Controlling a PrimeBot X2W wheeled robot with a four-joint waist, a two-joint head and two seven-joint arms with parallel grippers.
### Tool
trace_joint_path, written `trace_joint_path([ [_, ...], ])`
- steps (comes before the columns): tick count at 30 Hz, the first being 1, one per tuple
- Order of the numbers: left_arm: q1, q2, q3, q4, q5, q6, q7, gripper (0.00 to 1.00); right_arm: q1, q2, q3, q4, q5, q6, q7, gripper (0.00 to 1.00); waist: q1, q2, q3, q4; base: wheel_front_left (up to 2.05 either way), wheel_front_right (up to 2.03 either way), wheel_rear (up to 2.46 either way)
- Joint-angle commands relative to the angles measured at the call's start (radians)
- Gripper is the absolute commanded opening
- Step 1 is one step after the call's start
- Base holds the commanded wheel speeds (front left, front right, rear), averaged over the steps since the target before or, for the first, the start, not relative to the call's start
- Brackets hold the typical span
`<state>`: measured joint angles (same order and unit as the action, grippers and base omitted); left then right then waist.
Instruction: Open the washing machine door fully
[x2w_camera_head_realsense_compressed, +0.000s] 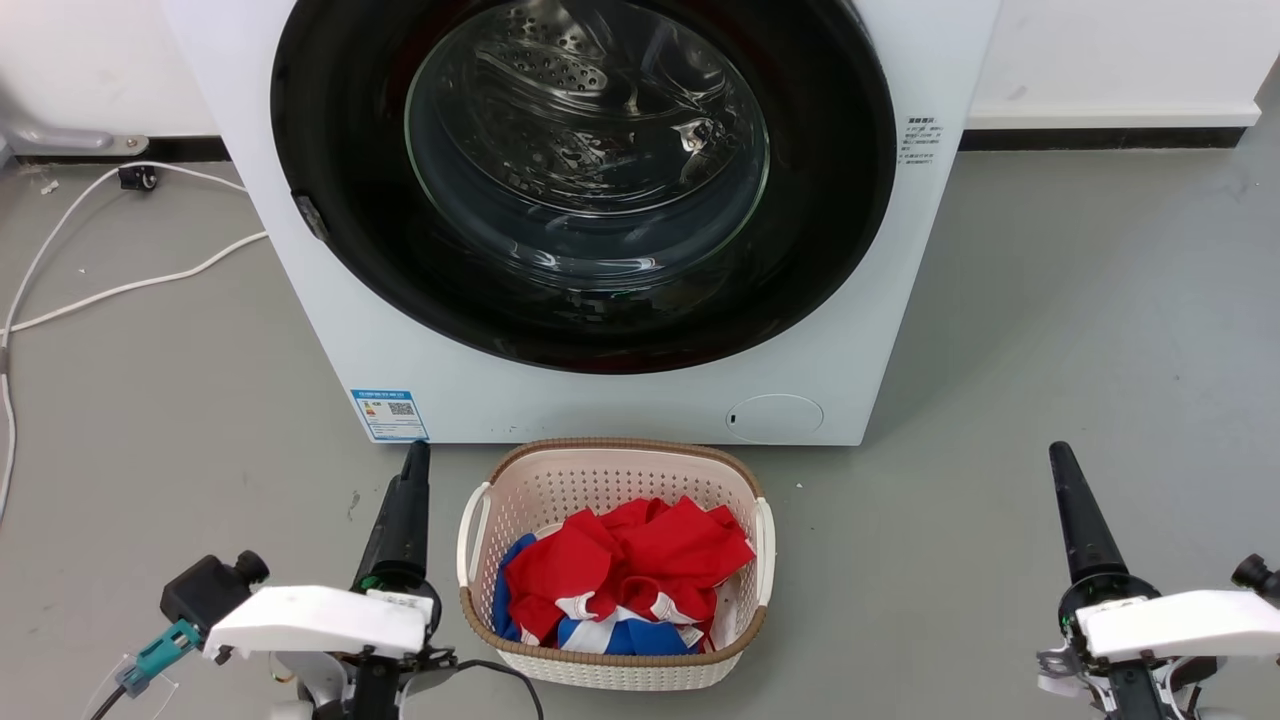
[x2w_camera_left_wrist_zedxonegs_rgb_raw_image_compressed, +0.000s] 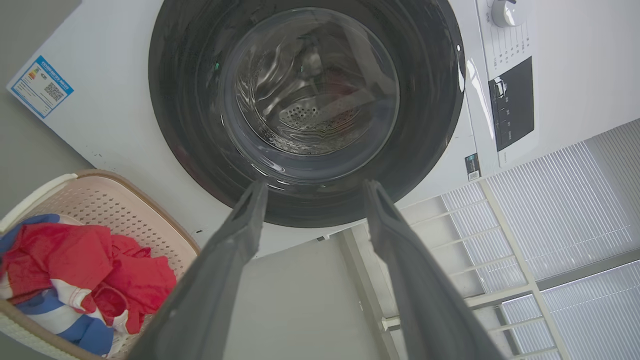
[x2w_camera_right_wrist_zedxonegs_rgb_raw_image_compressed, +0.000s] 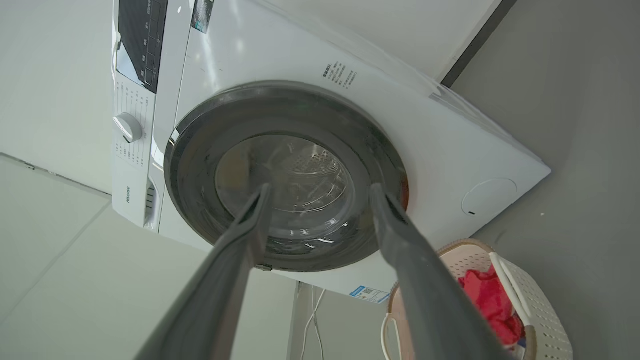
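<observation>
White washing machine (x2w_camera_head_realsense_compressed: 620, 400), "Hisense" lettering (x2w_camera_right_wrist_zedxonegs_rgb_raw_image_compressed: 128, 194) readable from the right wrist, black washing machine door (x2w_camera_head_realsense_compressed: 330, 120) shut on its front, blue QR label (x2w_camera_head_realsense_compressed: 390, 413) low. Left hand (x2w_camera_left_wrist_zedxonegs_rgb_raw_image_compressed: 315, 186) and right hand (x2w_camera_right_wrist_zedxonegs_rgb_raw_image_compressed: 320, 187) hang released, fingers spread, flanking the laundry basket (x2w_camera_head_realsense_compressed: 610, 455).

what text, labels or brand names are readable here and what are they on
"Hisense": on the washing machine, at the end of its control panel.
Blue label sticker: QR code, print too small to read.
Black print block on its front: too small.
Dial markings: blurred.
</observation>
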<state>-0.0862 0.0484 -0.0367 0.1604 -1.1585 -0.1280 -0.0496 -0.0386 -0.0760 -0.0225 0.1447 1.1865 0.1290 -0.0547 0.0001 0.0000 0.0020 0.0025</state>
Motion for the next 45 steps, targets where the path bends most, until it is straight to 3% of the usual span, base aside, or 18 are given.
trace_joint_path([
  [1, -0.022, 0.002, -0.007, -0.021, 0.049, -0.002, -0.011, 1.00, -0.007, -0.005, 0.003, -0.019, -0.054, 0.001, -0.011, 1.00, 0.0000, 0.0000, 0.001, 0.001, 0.00, 0.00, 0.00],
  [19, -0.012, 0.004, -0.053, -0.027, 0.492, 0.004, -0.069, 1.00, 0.006, 0.006, 0.019, -0.029, -0.468, 0.001, -0.054, 1.00, 0.0000, 0.0000, -0.001, -0.001, 0.00, 0.00, 0.00],
  [45, -0.032, 0.049, -0.107, -0.001, 0.824, 0.044, -0.139, 1.00, 0.028, 0.022, 0.002, -0.054, -0.854, 0.002, -0.038, 1.00, 0.0000, 0.0000, 0.005, -0.002, 0.00, 0.00, 0.00],
])
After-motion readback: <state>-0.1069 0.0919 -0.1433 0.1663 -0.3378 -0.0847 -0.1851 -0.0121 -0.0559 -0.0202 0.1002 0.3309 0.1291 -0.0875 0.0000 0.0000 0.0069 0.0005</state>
